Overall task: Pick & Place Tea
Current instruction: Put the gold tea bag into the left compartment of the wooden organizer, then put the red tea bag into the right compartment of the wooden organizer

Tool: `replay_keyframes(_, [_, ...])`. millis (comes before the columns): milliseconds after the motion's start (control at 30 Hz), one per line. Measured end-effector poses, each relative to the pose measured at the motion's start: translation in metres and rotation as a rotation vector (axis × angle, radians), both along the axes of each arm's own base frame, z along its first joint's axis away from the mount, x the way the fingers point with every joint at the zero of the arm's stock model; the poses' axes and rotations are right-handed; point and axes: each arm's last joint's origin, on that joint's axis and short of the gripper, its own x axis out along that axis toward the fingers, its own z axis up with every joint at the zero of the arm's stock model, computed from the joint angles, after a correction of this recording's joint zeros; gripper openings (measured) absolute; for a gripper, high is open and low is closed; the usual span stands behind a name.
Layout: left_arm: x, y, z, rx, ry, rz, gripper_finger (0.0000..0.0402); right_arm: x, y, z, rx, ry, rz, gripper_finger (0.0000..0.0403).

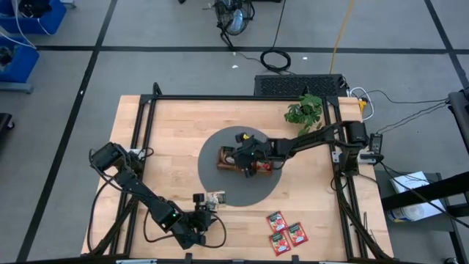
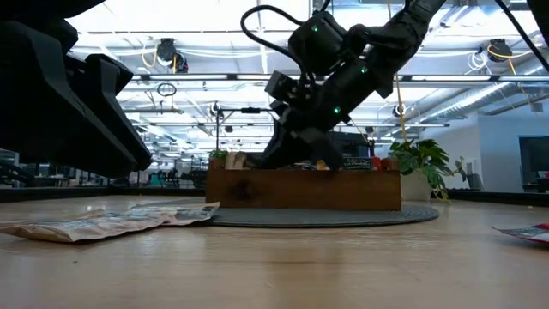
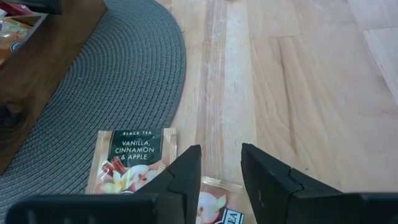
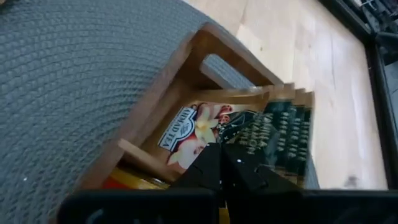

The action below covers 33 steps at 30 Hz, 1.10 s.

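Note:
A brown wooden tray (image 1: 222, 163) (image 2: 304, 189) stands on the round grey mat (image 1: 220, 180). My right gripper (image 4: 221, 152) (image 1: 245, 163) reaches in from the table's right, over the tray's left end compartment (image 4: 186, 93), shut on a cream tea sachet (image 4: 193, 127). Dark green printed sachets (image 4: 289, 134) stand beside it. My left gripper (image 3: 221, 177) (image 1: 205, 207) stands open near the mat's near edge, its fingers over one cream sachet (image 3: 211, 202), with another (image 3: 134, 162) beside it. Three red sachets (image 1: 286, 233) lie flat at the near right. My right gripper pinches the cream sachet by its near edge (image 4: 214, 142) between its two shut fingers. The fingers slant down from the table's right. The sachet reaches ahead of them, tilted into the compartment; whether its far end rests on the tray I cannot tell.
A small potted plant (image 1: 304, 110) (image 2: 420, 163) stands at the far right of the table. Black frame rails (image 1: 146, 125) run along the table's left, far and right sides. Bare wood (image 3: 298, 81) lies to the right of the mat.

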Motion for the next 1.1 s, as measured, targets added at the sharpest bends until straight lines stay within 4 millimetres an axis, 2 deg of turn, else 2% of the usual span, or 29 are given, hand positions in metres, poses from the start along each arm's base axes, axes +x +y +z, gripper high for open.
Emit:
replay_keyframes(133, [0.0, 0.0, 0.0, -0.002, 0.0, 0.001, 0.012, 0.001, 0.003, 0.0, -0.002, -0.012, 0.007, 0.0025])
replay_keyframes(467, [0.0, 0.0, 0.0, -0.005, 0.0, 0.003, 0.012, 0.005, 0.006, 0.006, 0.019, -0.082, -0.003, 0.0118])
replay_keyframes(667, [0.0, 0.0, 0.0, -0.006, 0.0, 0.002, 0.012, 0.005, 0.013, 0.01, 0.003, -0.1, -0.003, 0.0153])
replay_keyframes(767, [0.0, 0.0, 0.0, -0.006, 0.0, 0.002, 0.012, 0.004, 0.017, 0.022, -0.07, -0.15, -0.084, 0.0164])
replay_keyframes(900, [0.0, 0.0, 0.0, -0.006, 0.0, 0.003, 0.012, -0.005, 0.027, 0.049, -0.125, -0.2, -0.157, 0.0168])
replay_keyframes(1000, [0.0, 0.0, 0.0, -0.008, 0.001, 0.005, 0.012, -0.02, 0.041, 0.069, -0.034, -0.186, -0.162, 0.0163])
replay_keyframes(1100, [0.0, 0.0, 0.0, -0.012, 0.0, 0.008, 0.012, -0.044, 0.063, 0.084, 0.115, -0.158, -0.122, 0.0141])
